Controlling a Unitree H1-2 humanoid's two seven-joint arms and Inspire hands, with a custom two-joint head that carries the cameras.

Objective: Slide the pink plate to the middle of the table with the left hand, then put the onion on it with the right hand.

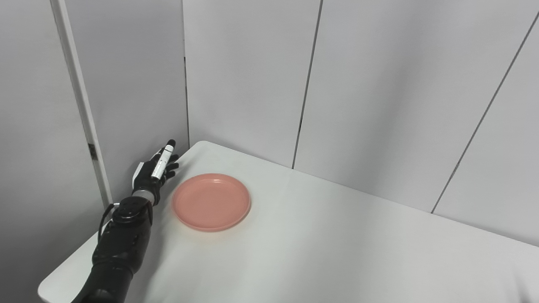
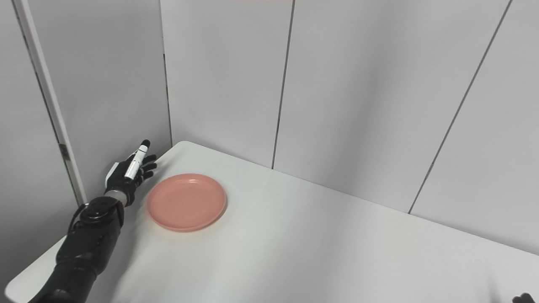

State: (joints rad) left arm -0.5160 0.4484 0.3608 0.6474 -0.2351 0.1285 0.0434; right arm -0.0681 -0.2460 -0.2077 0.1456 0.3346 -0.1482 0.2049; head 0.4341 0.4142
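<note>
The pink plate [image 1: 211, 202] lies flat and bare on the white table [image 1: 337, 248], near its far left corner. My left hand [image 1: 154, 173] is at the table's left edge, just left of the plate and a small gap from its rim. Its fingers are stretched out and apart, holding nothing. In the right eye view the same hand [image 2: 129, 175] sits beside the plate [image 2: 186, 202]. Only a dark tip of my right hand [image 2: 524, 298] shows at the bottom right corner. No onion is in view.
Grey wall panels [image 1: 379, 84] stand close behind the table's far edge, and a panel with a white post [image 1: 80, 97] stands right by the left hand. The tabletop stretches right of the plate toward the bottom right.
</note>
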